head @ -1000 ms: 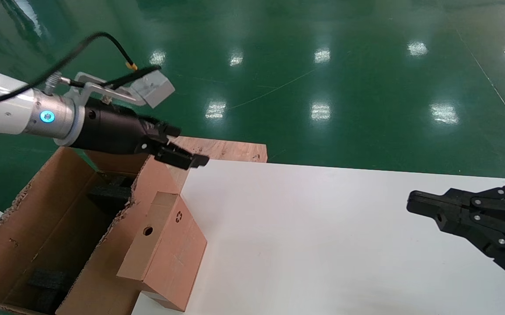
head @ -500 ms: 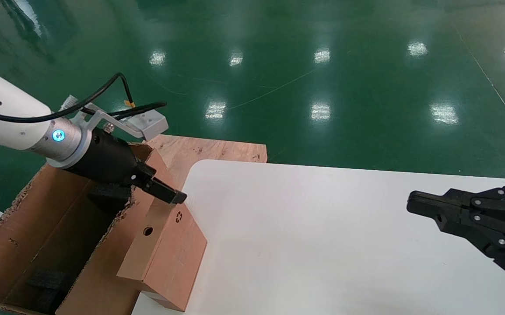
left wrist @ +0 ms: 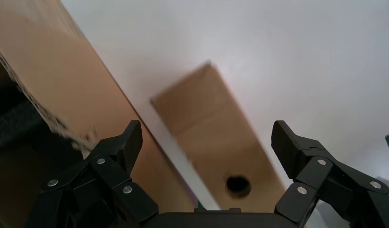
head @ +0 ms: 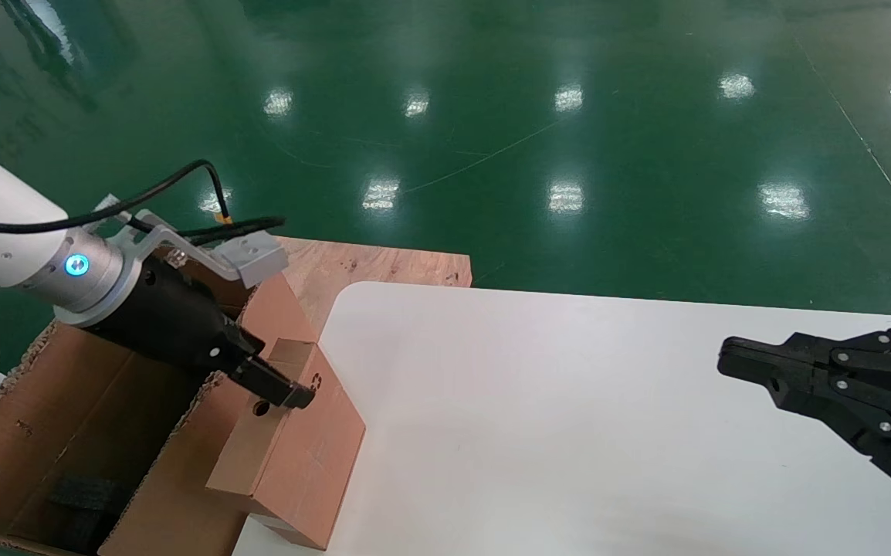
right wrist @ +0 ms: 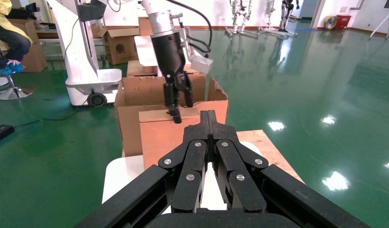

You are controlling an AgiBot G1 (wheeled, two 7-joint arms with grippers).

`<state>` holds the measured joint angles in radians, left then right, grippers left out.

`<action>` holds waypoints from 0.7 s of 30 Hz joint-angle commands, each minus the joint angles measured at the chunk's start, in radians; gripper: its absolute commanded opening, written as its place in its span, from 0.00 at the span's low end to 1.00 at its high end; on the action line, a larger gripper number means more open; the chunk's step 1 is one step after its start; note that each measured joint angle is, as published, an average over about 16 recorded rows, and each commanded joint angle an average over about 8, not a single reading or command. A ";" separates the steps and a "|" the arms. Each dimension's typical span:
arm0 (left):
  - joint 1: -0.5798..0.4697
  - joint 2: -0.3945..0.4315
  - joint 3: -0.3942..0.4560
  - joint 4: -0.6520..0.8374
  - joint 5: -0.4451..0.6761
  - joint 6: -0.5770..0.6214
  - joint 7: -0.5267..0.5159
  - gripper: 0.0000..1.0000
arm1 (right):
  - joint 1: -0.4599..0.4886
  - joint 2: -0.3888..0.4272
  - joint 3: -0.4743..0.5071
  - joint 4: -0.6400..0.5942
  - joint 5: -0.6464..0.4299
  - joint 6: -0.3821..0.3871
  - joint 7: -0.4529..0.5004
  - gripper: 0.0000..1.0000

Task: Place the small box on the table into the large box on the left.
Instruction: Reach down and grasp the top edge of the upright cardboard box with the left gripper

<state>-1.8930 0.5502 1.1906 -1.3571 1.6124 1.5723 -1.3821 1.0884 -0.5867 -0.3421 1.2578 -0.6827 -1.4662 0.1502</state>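
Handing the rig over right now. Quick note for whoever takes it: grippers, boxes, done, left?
Left gripper: open, straddling the small oblong brown cardboard box, not gripping.
Right gripper: shut, parked over the white table on the right.
Small box sits at the table's left edge beside the big torn-edged brown carton.
Done: approach only.
Left: close on the small box, lift it, set it in the carton.

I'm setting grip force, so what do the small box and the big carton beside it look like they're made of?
Small box: likely smooth matte brown cardboard, with folded edges, a punched hole and a printed recycling mark. Large box: apparently corrugated cardboard, rough finish, ragged torn flap edges. Left gripper hovers open over the small box.
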 commanded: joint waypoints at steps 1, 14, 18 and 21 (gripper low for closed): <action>-0.013 -0.010 0.036 0.000 -0.015 -0.003 0.006 1.00 | 0.000 0.000 0.000 0.000 0.000 0.000 0.000 0.00; -0.054 -0.004 0.152 -0.001 -0.069 -0.024 -0.005 1.00 | 0.000 0.000 0.000 0.000 0.000 0.000 0.000 0.00; -0.062 -0.005 0.165 -0.001 -0.084 -0.033 -0.009 1.00 | 0.000 0.000 0.000 0.000 0.000 0.000 0.000 0.18; -0.065 -0.006 0.169 -0.001 -0.090 -0.037 -0.010 1.00 | 0.000 0.000 0.000 0.000 0.000 0.000 0.000 0.56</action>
<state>-1.9559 0.5444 1.3562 -1.3580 1.5267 1.5377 -1.3915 1.0882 -0.5865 -0.3422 1.2576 -0.6825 -1.4660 0.1500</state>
